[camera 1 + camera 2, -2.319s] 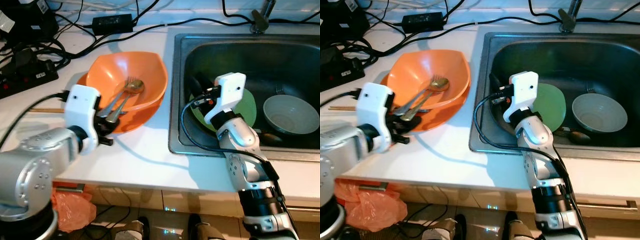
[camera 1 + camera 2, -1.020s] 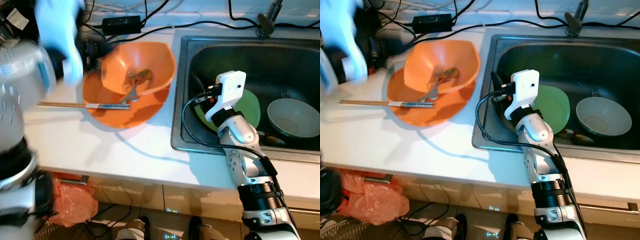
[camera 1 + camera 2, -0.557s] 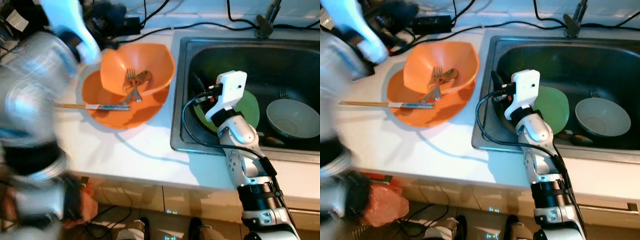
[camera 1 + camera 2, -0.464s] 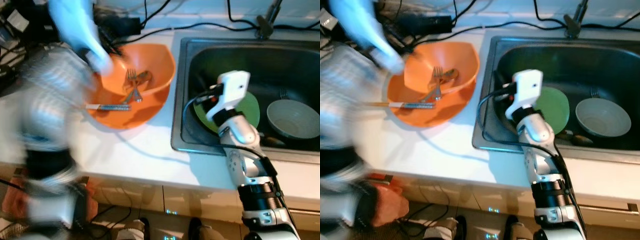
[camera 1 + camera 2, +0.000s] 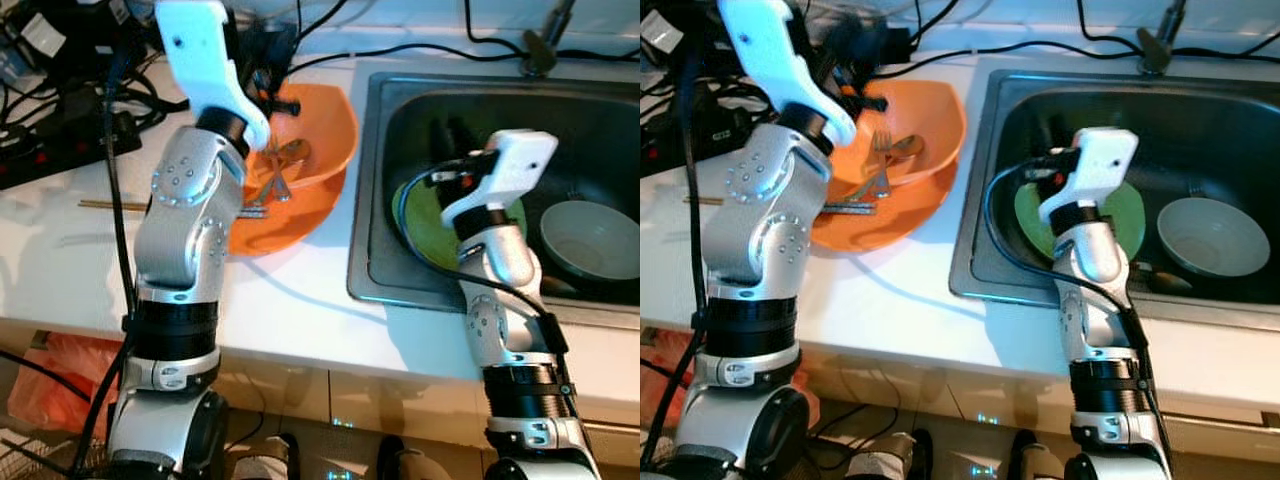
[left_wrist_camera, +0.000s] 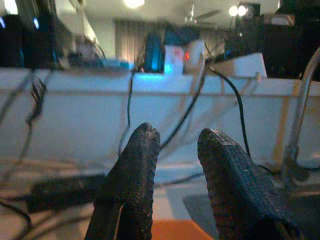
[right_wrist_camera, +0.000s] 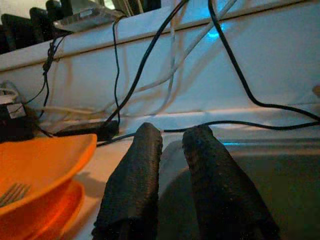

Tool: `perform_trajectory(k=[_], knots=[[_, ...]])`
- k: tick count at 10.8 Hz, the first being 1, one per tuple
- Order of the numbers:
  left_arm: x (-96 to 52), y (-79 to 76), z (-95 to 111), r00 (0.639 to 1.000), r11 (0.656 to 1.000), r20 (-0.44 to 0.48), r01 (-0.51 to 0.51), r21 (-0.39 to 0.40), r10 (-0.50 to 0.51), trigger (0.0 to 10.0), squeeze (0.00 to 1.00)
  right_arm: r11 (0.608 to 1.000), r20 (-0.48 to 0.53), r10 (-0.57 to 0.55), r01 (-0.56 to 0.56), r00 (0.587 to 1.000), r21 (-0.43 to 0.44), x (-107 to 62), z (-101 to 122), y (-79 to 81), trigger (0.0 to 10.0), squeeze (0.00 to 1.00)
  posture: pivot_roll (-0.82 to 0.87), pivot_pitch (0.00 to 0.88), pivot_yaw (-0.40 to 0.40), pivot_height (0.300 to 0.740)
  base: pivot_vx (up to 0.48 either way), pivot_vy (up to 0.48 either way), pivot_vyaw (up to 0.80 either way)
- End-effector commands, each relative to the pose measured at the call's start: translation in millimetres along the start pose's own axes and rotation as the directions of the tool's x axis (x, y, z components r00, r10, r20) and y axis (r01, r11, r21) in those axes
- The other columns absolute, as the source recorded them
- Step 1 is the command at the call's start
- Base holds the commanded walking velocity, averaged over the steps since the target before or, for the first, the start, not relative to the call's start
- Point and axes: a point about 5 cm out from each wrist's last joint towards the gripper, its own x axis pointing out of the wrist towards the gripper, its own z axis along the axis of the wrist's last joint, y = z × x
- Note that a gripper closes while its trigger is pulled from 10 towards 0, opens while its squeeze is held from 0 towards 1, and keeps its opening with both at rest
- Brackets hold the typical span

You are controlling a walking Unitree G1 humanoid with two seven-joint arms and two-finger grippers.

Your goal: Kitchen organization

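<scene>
An orange bowl point(image 5: 318, 125) sits tilted on an orange plate point(image 5: 285, 215) on the white counter, with a fork and spoon point(image 5: 278, 168) inside it. My left gripper point(image 5: 268, 95) hovers over the bowl's far rim. Its fingers point(image 6: 137, 165) are slightly open with nothing between them. Chopsticks point(image 5: 100, 205) lie with one end on the plate, sticking out to its left. In the steel sink point(image 5: 375, 285) a green plate point(image 5: 428, 222) leans beside a white bowl point(image 5: 590, 235). My right gripper point(image 5: 450, 140) hangs above the green plate, its fingers point(image 7: 137, 175) slightly open and holding nothing.
Black cables, a power strip point(image 5: 60, 150) and an adapter crowd the counter's back left. The tap base point(image 5: 540, 55) stands behind the sink. Bare white counter point(image 5: 300, 300) lies in front of the plate.
My left arm swung up from the bowl's near side to above its far rim. The bowl still sits tilted on the plate. The right gripper rose slightly over the sink.
</scene>
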Motion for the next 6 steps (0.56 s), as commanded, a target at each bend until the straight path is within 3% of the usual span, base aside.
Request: perform_trajectory(k=[1, 2, 4, 6], knots=[[-5.3, 3.6, -10, 1.000, 0.999, -0.012, -0.023, 0.044, 0.023, 10.0, 0.00, 0.999, 0.012, -0.035, 0.035, 0.999, 0.002, -3.0, 0, -4.5, 10.0, 0.00, 0.16, 0.151, 0.115, 0.740, 0.000, 0.000, 0.00], [-9.6, 4.0, -15, 1.000, 0.994, 0.004, -0.030, 0.107, 0.030, 10.0, 0.00, 0.999, 0.044, -0.046, 0.047, 0.998, -0.011, -1.2, 9, -6.5, 10.0, 0.00, 0.14, 0.155, 0.111, 0.740, 0.000, 0.000, 0.00], [-10.8, 8.2, -15, 0.998, 0.987, 0.027, -0.054, 0.151, 0.050, 10.0, 0.00, 0.998, 0.062, -0.049, 0.050, 0.997, -0.023, -1.0, 14, -7.8, 10.0, 0.00, 0.14, 0.159, 0.107, 0.740, 0.000, 0.000, 0.00], [-14.1, 21.6, -9, 0.993, 0.968, 0.080, -0.104, 0.231, 0.087, 10.0, 0.00, 0.997, 0.085, -0.072, 0.075, 0.994, -0.027, -1.7, 19, -10.8, 10.0, 0.00, 0.14, 0.164, 0.113, 0.740, 0.000, 0.000, 0.00]])
